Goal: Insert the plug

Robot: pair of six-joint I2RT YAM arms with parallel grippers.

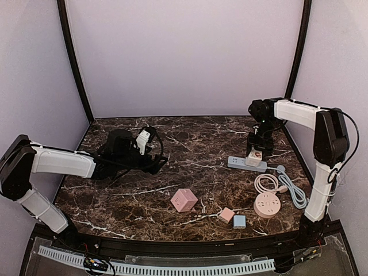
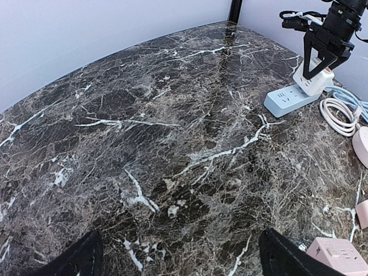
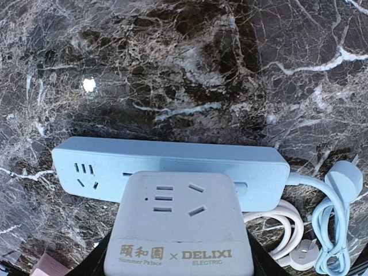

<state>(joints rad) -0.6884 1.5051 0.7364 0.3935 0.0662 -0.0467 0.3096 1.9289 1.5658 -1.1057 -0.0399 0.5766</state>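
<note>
A light blue power strip [image 1: 238,163] lies on the marble table at the right; it also shows in the right wrist view [image 3: 172,164] and the left wrist view [image 2: 287,99]. My right gripper [image 1: 255,150] is shut on a white cube adapter plug [image 3: 178,224], marked DELIXI, its dark fingers [image 3: 96,260] on both sides. The cube [image 2: 313,80] sits upright on top of the strip's middle; its pins are hidden. My left gripper [image 2: 184,259] is open and empty above bare marble at the left [image 1: 154,158], far from the strip.
A pink cube socket [image 1: 184,200] sits front centre, with a small pink cube [image 1: 226,215] and a small blue cube [image 1: 239,221] to its right. A round pink socket [image 1: 267,204] with a coiled white cord [image 1: 265,183] and the strip's blue cable [image 1: 294,192] lie beside the strip.
</note>
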